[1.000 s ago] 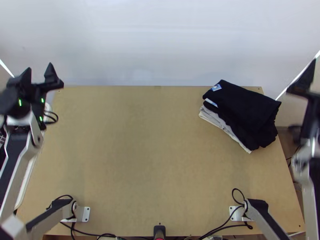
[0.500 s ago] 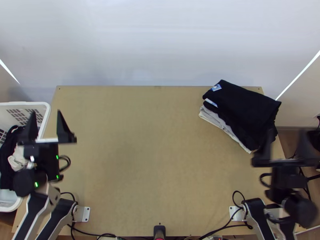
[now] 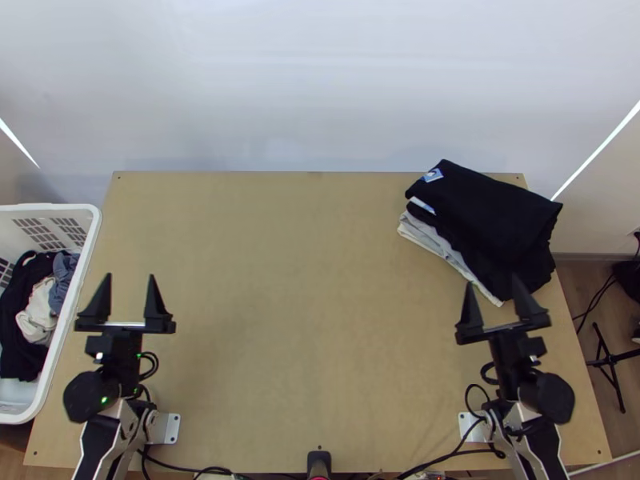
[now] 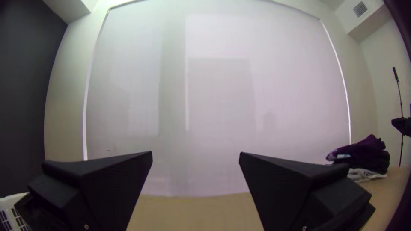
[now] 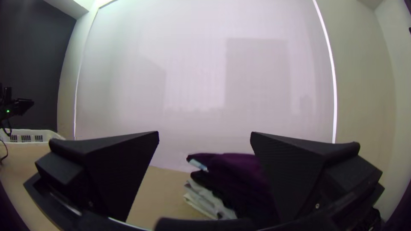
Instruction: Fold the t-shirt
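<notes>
Left gripper: lower left of the top view, over the worktop; its 2 fingers stand apart, released, with no cloth between them.
Right gripper: lower right; its 2 fingers are also spread and holding nothing, their tips overlapping the pile's lower edge in the top view. Whether they touch it, I cannot tell.
Basket: white, left edge of the frame, with black cloth, off-white cloth and blue-grey cloth bunched inside.
T-shirt: none lies spread for folding; it may be in the basket at left or in the pile at upper right, and I cannot tell which garment it is.
Folded pile: upper right, dark cloth on top, grey and white layers showing at its left side, slightly uneven.
Stage: probably between garments, or finished if the t-shirt is in the pile.
Risk at the pile: a low sweep of the right arm could snag the top layer and skew or unfold the stack, since the tips are so near its edge.
Risk at the basket: the bunched pieces press together, so a deep pinch could lift 2 at once or catch the rim.
</notes>
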Controlling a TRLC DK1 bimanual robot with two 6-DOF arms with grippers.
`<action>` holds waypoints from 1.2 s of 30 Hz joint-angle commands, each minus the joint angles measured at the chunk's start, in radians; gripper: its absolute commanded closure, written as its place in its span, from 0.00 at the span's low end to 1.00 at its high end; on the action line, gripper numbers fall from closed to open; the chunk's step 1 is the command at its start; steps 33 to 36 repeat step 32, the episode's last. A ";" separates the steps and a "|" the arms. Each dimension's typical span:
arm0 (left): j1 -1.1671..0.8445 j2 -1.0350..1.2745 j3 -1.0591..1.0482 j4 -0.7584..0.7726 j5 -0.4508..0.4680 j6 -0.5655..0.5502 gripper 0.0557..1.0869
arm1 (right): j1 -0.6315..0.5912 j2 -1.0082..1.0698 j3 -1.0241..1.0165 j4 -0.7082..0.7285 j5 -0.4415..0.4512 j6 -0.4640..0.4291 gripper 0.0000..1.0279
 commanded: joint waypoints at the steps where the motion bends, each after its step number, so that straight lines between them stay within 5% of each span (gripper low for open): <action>1: 0.060 -0.055 -0.040 -0.278 0.011 -0.071 0.04 | 0.004 -0.015 -0.027 -0.219 0.002 0.069 0.04; 5: 0.071 -0.054 -0.038 -0.384 0.012 -0.072 0.04 | 0.015 -0.015 -0.026 -0.288 0.003 0.038 0.04; 36: 0.118 -0.054 -0.037 -0.384 0.020 -0.028 0.04 | 0.004 -0.013 -0.024 -0.303 0.000 0.049 0.04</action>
